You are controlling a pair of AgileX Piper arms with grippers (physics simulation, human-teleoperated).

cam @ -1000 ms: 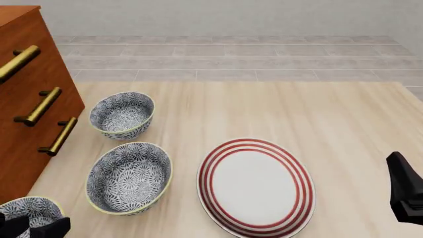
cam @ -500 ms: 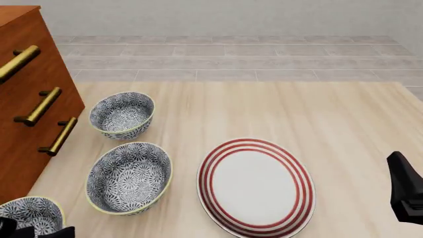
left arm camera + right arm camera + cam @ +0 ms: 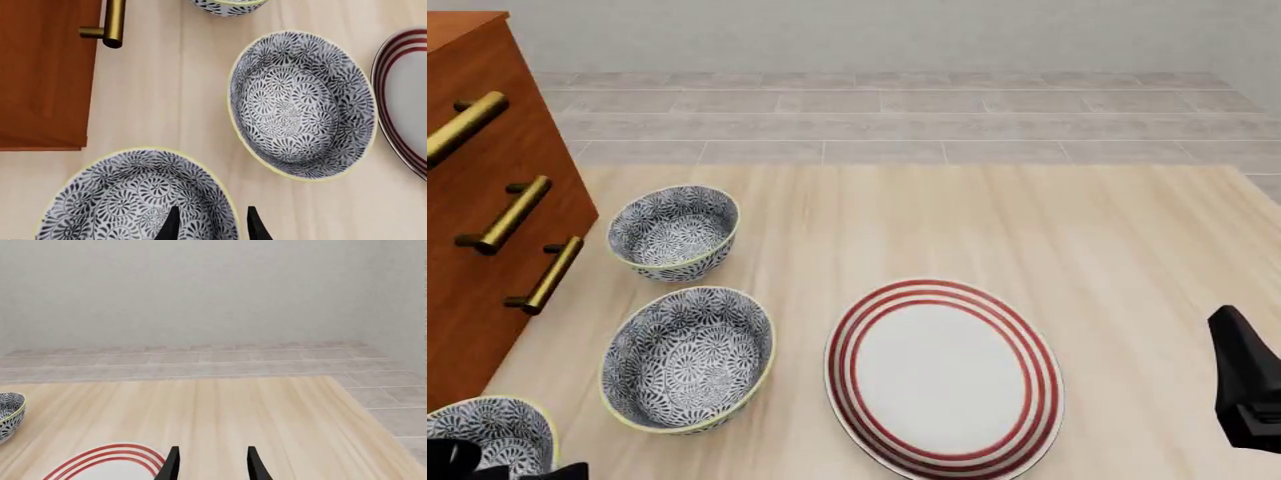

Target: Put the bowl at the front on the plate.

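The bowl [image 3: 483, 430] at the front, blue-and-white floral with a pale yellow rim, sits at the table's near left corner. It fills the lower part of the left wrist view [image 3: 133, 195]. My left gripper [image 3: 212, 227] is open, one finger over the bowl's inside and the other outside its rim. Only dark bits of that gripper [image 3: 505, 468] show in the front view. The plate [image 3: 944, 378], white with red rings, lies right of the bowls, and its edge shows again [image 3: 403, 95] [image 3: 110, 462]. My right gripper [image 3: 212, 467] is open and empty near the table's right edge [image 3: 1244, 392].
Two look-alike bowls stand behind the front one: a middle bowl [image 3: 687, 358] [image 3: 300, 105] and a back bowl [image 3: 674, 232]. A brown drawer cabinet [image 3: 487, 200] with brass handles [image 3: 110, 25] borders the table's left side. Tiled floor lies beyond the far edge.
My left gripper has slipped a little lower toward the front view's bottom edge, over the front bowl. The right arm, the bowls and the plate have not moved.
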